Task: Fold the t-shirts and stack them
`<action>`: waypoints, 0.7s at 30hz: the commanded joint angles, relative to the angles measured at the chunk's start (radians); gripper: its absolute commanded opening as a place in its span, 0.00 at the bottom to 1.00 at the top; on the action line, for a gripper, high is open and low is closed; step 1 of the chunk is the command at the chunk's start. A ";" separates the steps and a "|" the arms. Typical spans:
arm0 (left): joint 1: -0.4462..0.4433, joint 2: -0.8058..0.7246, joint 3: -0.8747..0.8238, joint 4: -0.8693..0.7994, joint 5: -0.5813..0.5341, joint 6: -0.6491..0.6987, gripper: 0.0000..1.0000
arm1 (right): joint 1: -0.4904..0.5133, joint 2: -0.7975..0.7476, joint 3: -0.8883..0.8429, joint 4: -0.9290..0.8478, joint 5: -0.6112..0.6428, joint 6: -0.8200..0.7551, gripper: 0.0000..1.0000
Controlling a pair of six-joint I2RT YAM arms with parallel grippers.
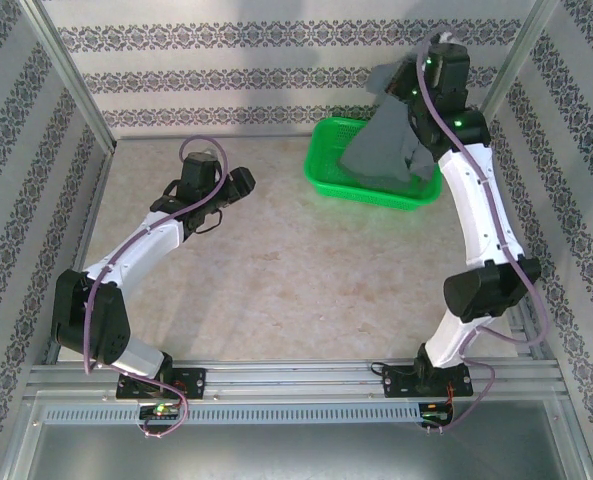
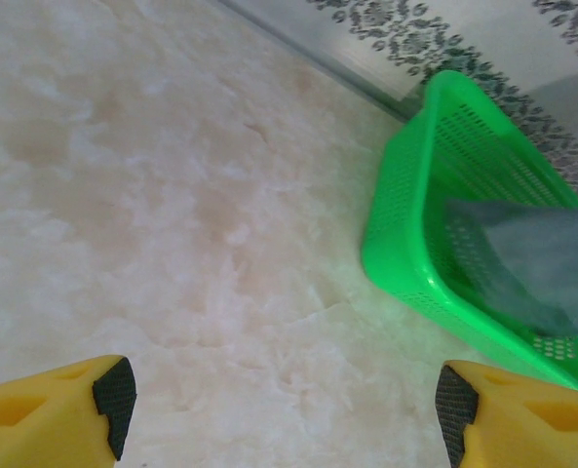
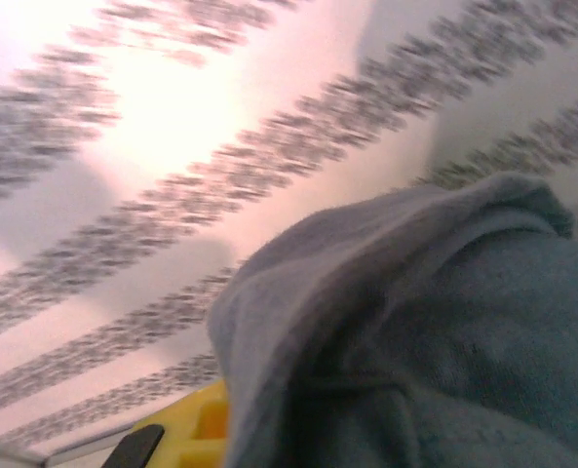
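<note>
A dark slate-grey t-shirt (image 1: 386, 145) hangs from my right gripper (image 1: 401, 82), which is raised above the green basket (image 1: 326, 175) at the back right and shut on the cloth's upper edge. The shirt's lower part still drapes into the basket. Close up in the right wrist view the grey t-shirt (image 3: 435, 341) bunches over the yellow finger (image 3: 186, 434), with the patterned wall behind. My left gripper (image 1: 244, 182) hovers low over the middle-left of the table, open, its yellow fingers (image 2: 59, 414) wide apart with nothing between them. It faces the basket (image 2: 405, 244), where grey cloth (image 2: 537, 253) shows.
Patterned walls and metal frame posts (image 1: 71, 80) enclose the table on three sides. The marbled tabletop (image 1: 276, 270) stretches bare between the arms and in front of the basket.
</note>
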 commanded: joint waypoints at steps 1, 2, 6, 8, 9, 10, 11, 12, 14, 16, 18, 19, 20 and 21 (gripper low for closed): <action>0.009 -0.044 0.021 -0.071 -0.079 0.012 0.82 | 0.105 -0.050 0.072 0.015 0.046 -0.120 0.00; 0.008 -0.051 0.027 -0.083 -0.095 0.013 0.82 | 0.145 -0.060 0.089 0.010 0.056 -0.146 0.00; 0.008 -0.108 0.041 -0.149 -0.199 0.015 0.82 | 0.327 -0.070 0.145 0.006 0.109 -0.258 0.00; 0.008 -0.141 0.042 -0.177 -0.249 0.014 0.82 | 0.413 -0.047 0.174 -0.018 0.135 -0.285 0.00; 0.009 -0.159 0.042 -0.195 -0.276 0.012 0.82 | 0.454 -0.030 0.174 -0.029 0.140 -0.288 0.00; 0.009 -0.174 0.043 -0.215 -0.298 0.005 0.82 | 0.484 -0.016 0.161 -0.031 0.138 -0.283 0.00; 0.008 -0.191 0.046 -0.242 -0.326 -0.004 0.82 | 0.509 0.004 0.142 -0.030 0.131 -0.264 0.00; 0.008 -0.210 0.047 -0.272 -0.351 -0.017 0.82 | 0.535 0.033 0.126 -0.036 0.106 -0.239 0.00; 0.006 -0.241 0.045 -0.327 -0.396 -0.047 0.83 | 0.572 0.110 0.120 -0.071 0.046 -0.199 0.00; 0.008 -0.274 0.038 -0.381 -0.428 -0.068 0.83 | 0.594 0.202 0.139 -0.121 -0.045 -0.154 0.06; 0.007 -0.314 0.026 -0.437 -0.465 -0.084 0.83 | 0.594 0.309 0.215 -0.215 -0.170 -0.091 0.21; 0.006 -0.329 0.018 -0.463 -0.480 -0.093 0.83 | 0.593 0.350 0.242 -0.243 -0.220 -0.080 0.27; 0.008 -0.344 0.007 -0.484 -0.485 -0.102 0.83 | 0.592 0.385 0.275 -0.283 -0.247 -0.073 0.36; 0.008 -0.358 -0.006 -0.497 -0.482 -0.104 0.83 | 0.590 0.410 0.297 -0.324 -0.250 -0.067 0.43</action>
